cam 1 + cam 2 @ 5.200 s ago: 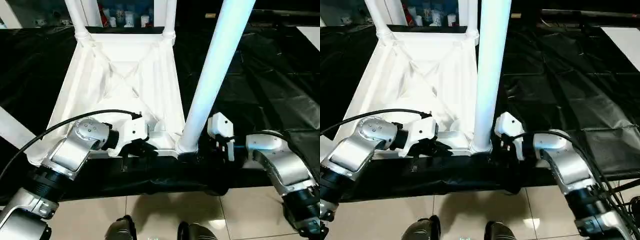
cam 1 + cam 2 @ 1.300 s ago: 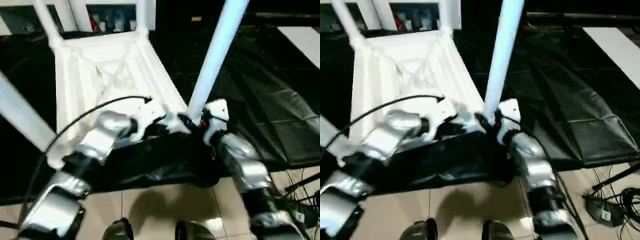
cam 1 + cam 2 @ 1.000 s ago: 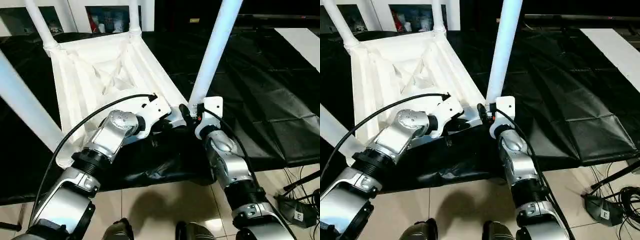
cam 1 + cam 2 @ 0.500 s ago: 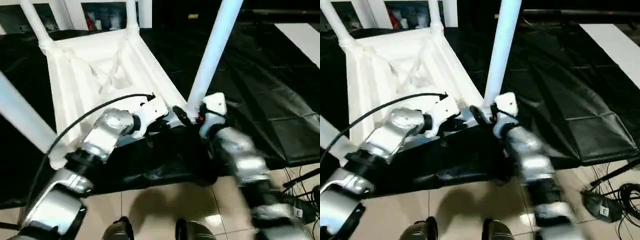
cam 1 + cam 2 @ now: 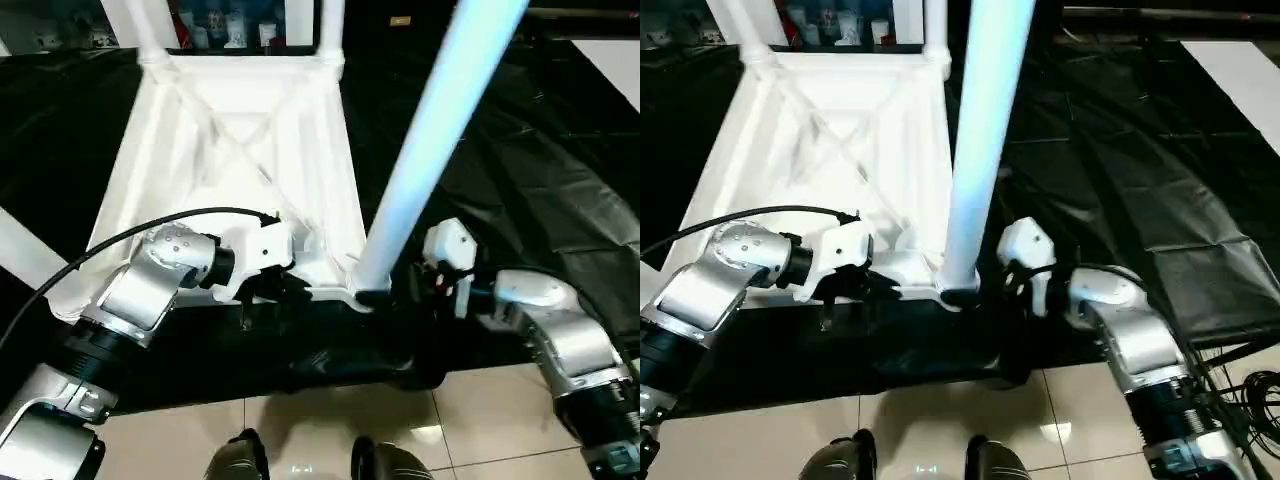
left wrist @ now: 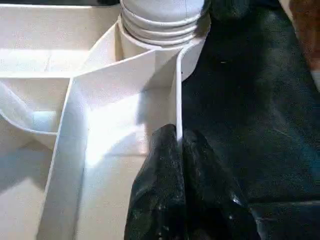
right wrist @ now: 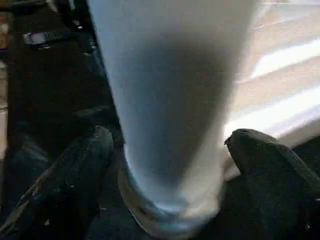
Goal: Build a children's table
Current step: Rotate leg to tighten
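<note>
While upright, leg (image 7: 170, 115) between right pincer (image 7: 170, 150) fingers

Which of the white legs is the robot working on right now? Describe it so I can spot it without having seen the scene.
Start at the white tabletop lying underside up on the black sheet. At its near corner on the robot's right, one leg rises steeply out of its socket. Unlike the far legs, it stands between the right gripper fingers, beside the rim pinched by the left gripper.
</note>
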Robot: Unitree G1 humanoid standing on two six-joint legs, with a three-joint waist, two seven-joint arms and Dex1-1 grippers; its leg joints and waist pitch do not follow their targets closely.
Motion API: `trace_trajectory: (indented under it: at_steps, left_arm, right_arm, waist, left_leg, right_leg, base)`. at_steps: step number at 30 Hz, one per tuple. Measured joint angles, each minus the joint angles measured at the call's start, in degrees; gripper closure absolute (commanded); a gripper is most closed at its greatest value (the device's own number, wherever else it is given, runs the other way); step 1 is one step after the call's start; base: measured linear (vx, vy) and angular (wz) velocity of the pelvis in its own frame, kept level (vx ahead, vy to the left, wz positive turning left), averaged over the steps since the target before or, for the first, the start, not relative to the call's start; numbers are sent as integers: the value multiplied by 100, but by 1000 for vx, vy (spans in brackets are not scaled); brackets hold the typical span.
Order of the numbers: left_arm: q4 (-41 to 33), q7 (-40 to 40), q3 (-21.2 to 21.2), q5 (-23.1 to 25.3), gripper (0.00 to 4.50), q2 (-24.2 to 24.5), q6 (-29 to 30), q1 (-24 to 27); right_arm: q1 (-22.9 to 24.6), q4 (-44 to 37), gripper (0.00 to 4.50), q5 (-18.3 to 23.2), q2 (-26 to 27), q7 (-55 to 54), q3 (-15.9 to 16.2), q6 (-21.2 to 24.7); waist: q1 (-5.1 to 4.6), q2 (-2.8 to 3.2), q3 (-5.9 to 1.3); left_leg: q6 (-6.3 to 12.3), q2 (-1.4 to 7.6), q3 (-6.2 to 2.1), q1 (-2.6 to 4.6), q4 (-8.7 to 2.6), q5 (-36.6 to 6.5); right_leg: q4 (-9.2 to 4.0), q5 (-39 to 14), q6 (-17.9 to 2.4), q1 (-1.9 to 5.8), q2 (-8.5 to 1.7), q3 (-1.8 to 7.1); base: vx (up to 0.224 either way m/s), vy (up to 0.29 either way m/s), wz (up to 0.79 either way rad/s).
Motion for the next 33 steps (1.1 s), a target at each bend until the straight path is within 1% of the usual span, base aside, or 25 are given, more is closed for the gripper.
trace_trajectory:
  at_steps: [4, 5, 8, 10, 13, 16, 17, 20, 27, 29, 30, 31, 33]
  left_arm:
    - [-35, 0, -23, 1, 450, -5, 55, 1]
    - [-39, 0, -33, -1, 450, -8, 59, 1]
    - [-64, -18, -41, -5, 450, -1, 86, 4]
    - [-90, -24, -44, -5, 450, -1, 106, 8]
    - [-94, -25, -46, -5, 450, 1, 113, 9]
    - [-94, -25, -47, -3, 450, 2, 116, 11]
    - [-94, -25, -48, -3, 450, 2, 118, 12]
    - [-94, -23, -49, -2, 450, 2, 122, 15]
    - [-94, -15, -47, 1, 450, 7, 172, 18]
    - [-91, 9, -24, 5, 450, -1, 239, 17]
    - [-29, 107, 9, 8, 450, -87, 281, 6]
    - [92, 285, 60, 59, 450, -185, 341, -51]
    - [191, 447, 82, 121, 450, -267, 399, -126]
  right_arm:
    - [10, 2, 42, -99, 33, 87, 65, 39]
    - [10, 7, 68, -105, 33, 97, 79, 50]
    - [-10, 25, 81, -136, 18, 121, 110, 63]
    - [-34, 27, 106, -145, 5, 131, 111, 88]
    - [-66, 60, 126, -152, -21, 128, 110, 124]
    - [-81, 87, 158, -158, -31, 131, 110, 123]
    - [-81, 90, 158, -160, -30, 133, 110, 123]
    - [-82, 106, 179, -161, -27, 138, 110, 113]
    - [-84, 237, 184, -154, 66, 131, 76, 7]
    - [-80, 316, 184, -139, 185, 67, 7, 11]
    - [-80, 396, 184, -121, 344, -78, -46, 16]
    - [-80, 533, 184, -124, 529, -423, -194, 26]
    - [-82, 630, 184, -127, 669, -751, -289, 26]
  waist:
    - [-16, -1, 0]
    - [-17, -1, 1]
    - [-16, -1, 0]
    - [-12, -1, 0]
    - [-9, -1, 0]
    - [-8, -2, 0]
    - [-9, -3, -1]
    - [-9, -3, -1]
    - [-22, -12, -6]
    - [-36, -12, -6]
    - [-44, -15, -8]
    - [-51, -21, -10]
    - [-76, -22, -9]
  left_leg:
    - [-32, 3, 0, 9, 23, -15]
    - [-33, 3, 0, 9, 24, -15]
    - [-30, 3, 0, 9, 27, -13]
    - [-14, 3, 0, 8, 26, -4]
    - [-4, 3, 0, 8, 25, 2]
    - [-4, 3, 0, 8, 30, 2]
    - [-4, 3, 0, 8, 33, 2]
    - [-4, 4, -1, 8, 39, 2]
    - [-4, 5, -1, 10, 50, 2]
    - [-5, 6, -1, 12, 59, 2]
    - [-5, 6, -1, 17, 62, 3]
    - [-28, 7, -2, 21, 75, -8]
    - [-40, 7, -2, 27, 81, -9]
  right_leg:
    - [10, 3, -1, 18, -1, 2]
    - [10, 3, -1, 20, -1, 3]
    - [10, 3, -1, 23, -2, 3]
    - [10, 3, -1, 24, -1, 2]
    - [11, 3, -1, 23, -1, 0]
    - [14, 3, -1, 24, -2, 1]
    - [17, 3, -1, 24, -2, 1]
    - [24, 3, -1, 23, -2, 1]
    - [36, 3, -1, 24, -2, 2]
    - [48, 3, -1, 23, -2, 4]
    - [55, 3, -1, 25, -3, 5]
    - [72, 4, -2, 25, -3, 6]
    - [80, 9, -8, 23, -4, 11]
  base:
    - [0, 0, 0]
    - [0, 0, 0]
    - [0, 0, 0]
    - [0, 0, 0]
    - [0, 0, 0]
    - [0, 0, 0]
    - [0, 0, 0]
    - [0, 0, 0]
    - [0, 0, 0]
    - [0, 0, 0]
    - [0, 0, 0]
    - [0, 0, 0]
    - [0, 0, 0]
